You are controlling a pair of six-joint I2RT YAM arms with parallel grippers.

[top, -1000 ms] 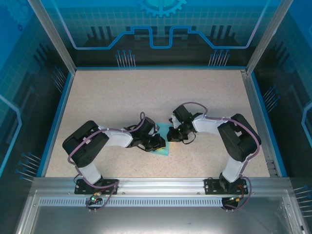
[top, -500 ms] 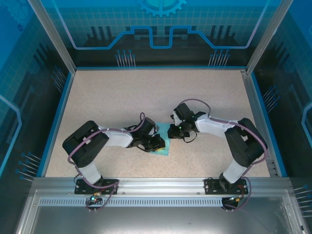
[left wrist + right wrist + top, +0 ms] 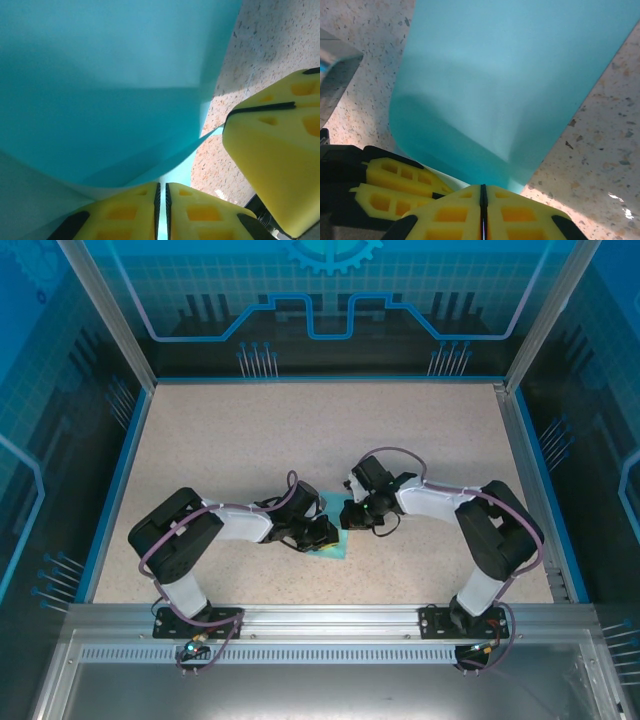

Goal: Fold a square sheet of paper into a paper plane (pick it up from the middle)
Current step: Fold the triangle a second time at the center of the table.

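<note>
The square sheet of paper [image 3: 338,548] is light cyan and lies mid-table, bent over on itself between both arms. In the left wrist view the sheet [image 3: 110,95] curls up and over, and my left gripper [image 3: 161,186] is shut on its thin edge. A yellow finger [image 3: 272,155] of the right gripper touches the sheet's corner. In the right wrist view the sheet [image 3: 510,85] rises in front of my right gripper [image 3: 482,187], whose jaws are pressed together on its near edge. From above, the left gripper [image 3: 325,533] and right gripper [image 3: 350,517] almost touch over the paper.
Speckled beige table [image 3: 300,440] with a blue rim and aluminium frame posts [image 3: 105,315] at the corners. The left gripper's yellow fingers [image 3: 395,187] sit close beside the right gripper. Open tabletop lies behind and to both sides.
The right arm swung its elbow outward and back, and its gripper has ended slightly lower left on the paper. The left arm has held still.
</note>
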